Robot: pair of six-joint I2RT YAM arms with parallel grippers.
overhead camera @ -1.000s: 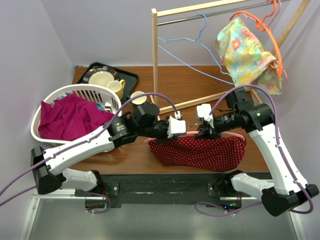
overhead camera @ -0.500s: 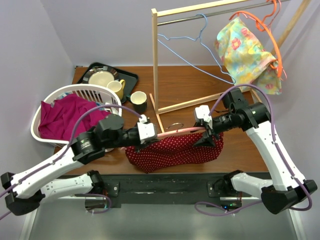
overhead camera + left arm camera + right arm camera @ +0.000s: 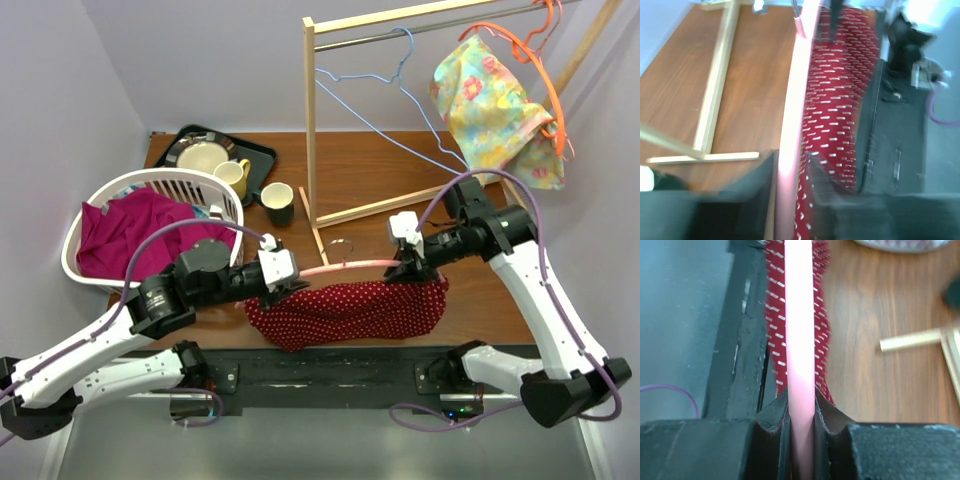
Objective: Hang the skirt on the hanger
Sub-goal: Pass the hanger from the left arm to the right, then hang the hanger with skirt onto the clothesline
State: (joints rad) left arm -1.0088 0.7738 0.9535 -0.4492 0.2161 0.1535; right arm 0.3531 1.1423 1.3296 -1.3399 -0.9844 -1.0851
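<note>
The red white-dotted skirt (image 3: 350, 310) hangs from a pink hanger (image 3: 345, 265) held level over the table's near edge. My left gripper (image 3: 290, 283) is opening around the hanger's left end. In the left wrist view, the blurred fingers of my left gripper (image 3: 790, 170) flank the pink hanger (image 3: 792, 115) and the skirt (image 3: 837, 90). My right gripper (image 3: 408, 268) holds the right end. In the right wrist view my right gripper (image 3: 801, 400) is shut tight on the pink hanger (image 3: 800, 315), with the skirt (image 3: 774, 325) draped below it.
A wooden rack (image 3: 310, 130) stands behind, carrying a blue wire hanger (image 3: 400, 90) and an orange hanger with a floral garment (image 3: 495, 105). A white basket (image 3: 150, 185) with magenta cloth (image 3: 140, 235) sits at left. A tray (image 3: 255, 150), yellow mug (image 3: 233, 177) and dark mug (image 3: 278, 203) lie beyond it.
The left arm has drawn back to the left, and the hanger with the skirt has shifted left with it. The right gripper stayed in place on the hanger's other end.
</note>
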